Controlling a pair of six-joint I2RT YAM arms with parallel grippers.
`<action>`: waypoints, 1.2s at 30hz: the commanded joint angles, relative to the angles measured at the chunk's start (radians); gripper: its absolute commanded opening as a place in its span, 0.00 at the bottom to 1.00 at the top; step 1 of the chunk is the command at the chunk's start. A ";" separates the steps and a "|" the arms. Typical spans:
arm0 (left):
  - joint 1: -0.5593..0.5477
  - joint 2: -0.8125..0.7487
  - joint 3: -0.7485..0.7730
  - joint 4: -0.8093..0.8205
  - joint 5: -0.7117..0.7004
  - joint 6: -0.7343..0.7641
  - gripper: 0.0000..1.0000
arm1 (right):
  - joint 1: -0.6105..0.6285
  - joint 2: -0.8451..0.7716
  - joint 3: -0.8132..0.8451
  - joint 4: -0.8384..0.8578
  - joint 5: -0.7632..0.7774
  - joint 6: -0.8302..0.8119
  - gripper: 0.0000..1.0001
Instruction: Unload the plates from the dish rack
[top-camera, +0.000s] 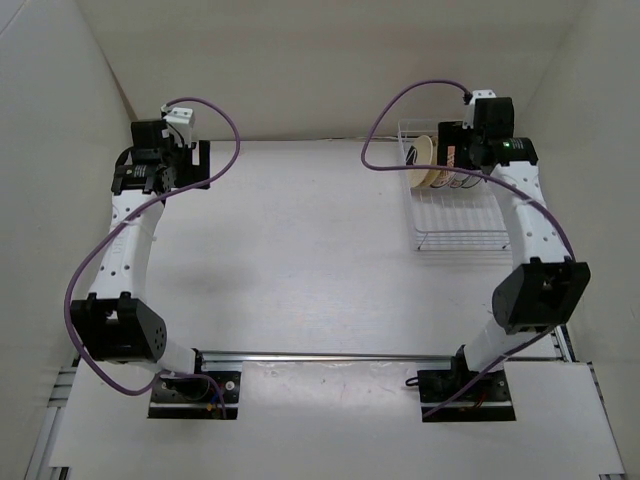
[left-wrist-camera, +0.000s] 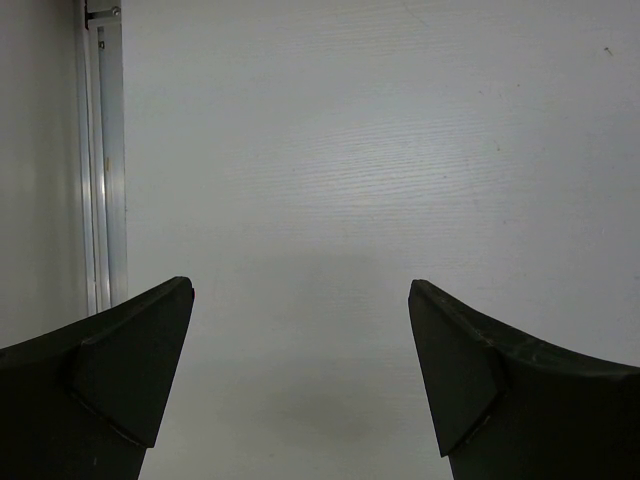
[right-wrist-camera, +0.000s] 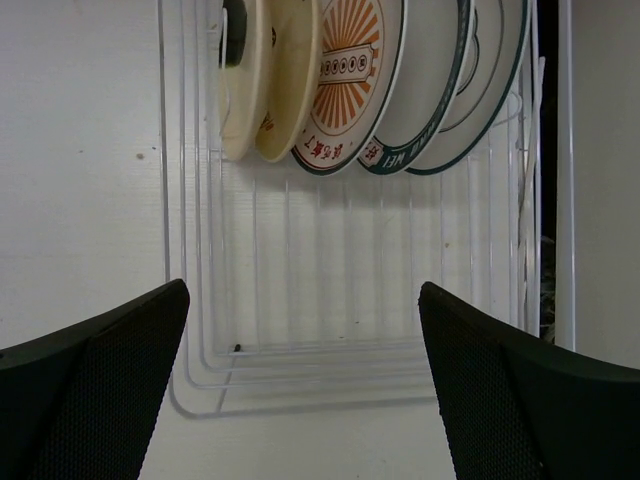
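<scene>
My right claw (right-wrist-camera: 302, 300) hangs open over the dish rack (right-wrist-camera: 340, 262) — plates (right-wrist-camera: 345, 90) upright inside. My left claw (left-wrist-camera: 300, 290) is open too.

Item 1: you had the dish rack (top-camera: 462, 215) on the tabletop (top-camera: 300, 260), by its far right corner.
Item 2: the plates (right-wrist-camera: 350, 80) stood on edge in a row inside the rack's far end, side by side.
Item 3: your right gripper (right-wrist-camera: 300, 300) hung above the rack, just beside the plates.
Item 4: your left gripper (left-wrist-camera: 300, 300) hung by the far left corner, well apart from the rack.
</scene>
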 joint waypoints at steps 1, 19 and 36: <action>-0.001 -0.004 0.043 0.001 0.012 0.013 1.00 | -0.006 0.080 0.106 -0.041 -0.046 -0.001 0.99; -0.001 0.036 0.034 0.001 0.012 0.022 1.00 | -0.006 0.429 0.399 -0.006 -0.076 -0.053 0.67; -0.001 0.045 -0.006 0.001 -0.007 0.031 1.00 | -0.006 0.610 0.511 0.022 -0.086 -0.062 0.51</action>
